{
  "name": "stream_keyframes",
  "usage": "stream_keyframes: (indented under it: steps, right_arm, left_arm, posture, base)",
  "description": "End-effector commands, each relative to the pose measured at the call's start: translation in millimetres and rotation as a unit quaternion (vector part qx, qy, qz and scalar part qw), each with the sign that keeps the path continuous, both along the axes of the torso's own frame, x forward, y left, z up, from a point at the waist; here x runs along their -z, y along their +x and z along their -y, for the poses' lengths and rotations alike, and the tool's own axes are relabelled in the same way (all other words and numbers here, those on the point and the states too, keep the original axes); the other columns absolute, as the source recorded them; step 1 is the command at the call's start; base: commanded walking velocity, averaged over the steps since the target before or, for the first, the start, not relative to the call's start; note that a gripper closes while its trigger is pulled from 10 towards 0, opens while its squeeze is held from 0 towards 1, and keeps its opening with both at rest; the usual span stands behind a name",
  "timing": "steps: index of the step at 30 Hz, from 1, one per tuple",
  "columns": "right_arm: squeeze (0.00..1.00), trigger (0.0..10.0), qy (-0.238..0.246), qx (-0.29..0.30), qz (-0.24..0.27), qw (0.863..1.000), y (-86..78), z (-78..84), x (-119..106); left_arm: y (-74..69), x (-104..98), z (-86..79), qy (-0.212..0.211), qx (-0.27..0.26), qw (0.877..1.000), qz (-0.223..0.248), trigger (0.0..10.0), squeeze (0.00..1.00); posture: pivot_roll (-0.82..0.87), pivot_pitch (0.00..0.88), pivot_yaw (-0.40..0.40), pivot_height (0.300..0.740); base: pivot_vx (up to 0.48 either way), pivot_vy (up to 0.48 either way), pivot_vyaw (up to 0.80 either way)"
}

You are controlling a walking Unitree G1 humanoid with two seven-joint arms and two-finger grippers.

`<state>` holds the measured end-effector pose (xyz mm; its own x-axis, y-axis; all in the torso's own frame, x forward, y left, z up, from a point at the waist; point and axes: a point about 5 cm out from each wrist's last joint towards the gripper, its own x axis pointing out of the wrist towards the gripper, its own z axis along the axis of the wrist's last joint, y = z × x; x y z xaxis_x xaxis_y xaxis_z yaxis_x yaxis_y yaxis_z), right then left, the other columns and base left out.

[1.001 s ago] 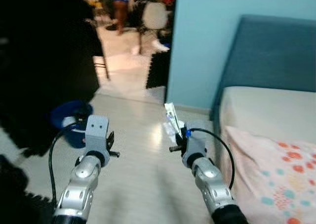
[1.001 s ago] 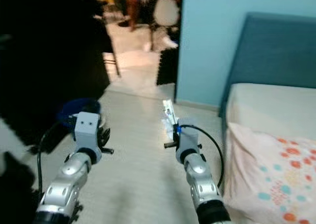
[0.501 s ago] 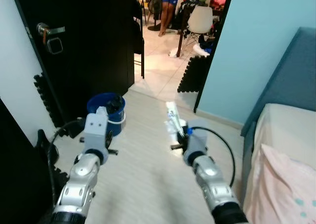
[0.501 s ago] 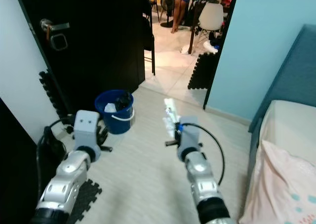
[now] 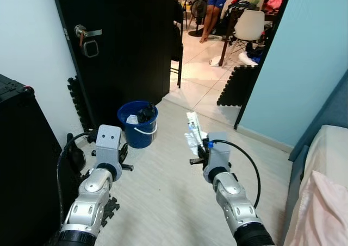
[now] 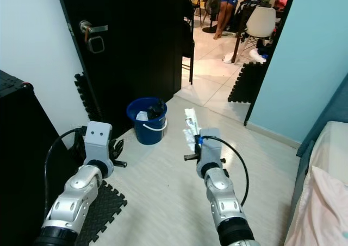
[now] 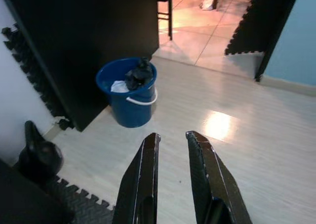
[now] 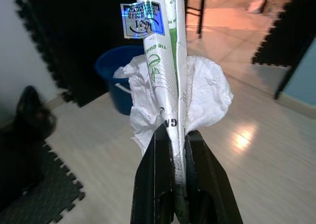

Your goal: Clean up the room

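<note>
The right gripper (image 8: 174,150) grips a wrapper (image 8: 165,61) and tissue (image 8: 210,93); the left gripper (image 7: 173,142) hangs empty, fingers parted. It looks mid-carry: next, reach the bucket (image 5: 138,125) by the door (image 5: 130,34) and drop them in.

There was one blue bucket (image 5: 138,129) on the floor, and inside it one white scrap and one dark bundle. Two robot arms were raised: one left gripper (image 7: 173,157) with two black fingers a little apart and nothing between them, and one right gripper (image 8: 174,157) with two fingers closed on one white-and-green wrapper (image 8: 165,61) and one crumpled white tissue (image 8: 207,93). One black door (image 5: 125,45) stood open, carrying one handle (image 5: 87,33). One black kettlebell (image 7: 39,155) sat by the wall. In the far room there was one white chair (image 5: 250,26) and one person (image 5: 215,1).
</note>
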<state>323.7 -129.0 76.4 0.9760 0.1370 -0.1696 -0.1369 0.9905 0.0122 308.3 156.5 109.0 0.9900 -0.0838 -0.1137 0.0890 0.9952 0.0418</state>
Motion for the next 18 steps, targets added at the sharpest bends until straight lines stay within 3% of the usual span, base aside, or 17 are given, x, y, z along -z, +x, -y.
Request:
stream_keyframes:
  steps: [1, 18]
  right_arm:
    - [0.00, 10.0, -0.001, 0.003, -0.004, 1.000, -0.9, 0.7, 3.5]
    - [0.00, 10.0, 0.000, 0.006, 0.001, 1.000, -1.3, -0.6, 2.6]
  left_arm:
    - [0.7, -0.7, 1.6, -0.013, 0.004, 1.000, 0.003, 10.0, 0.00]
    - [-0.3, -1.0, 3.1, -0.020, 0.010, 1.000, 0.007, 10.0, 0.00]
  posture:
    - [0.06, 0.000, -0.039, 0.740]
    - [0.05, 0.000, -0.041, 0.740]
  base:
    - [0.368, 0.000, 0.00]
    - [0.392, 0.000, 0.00]
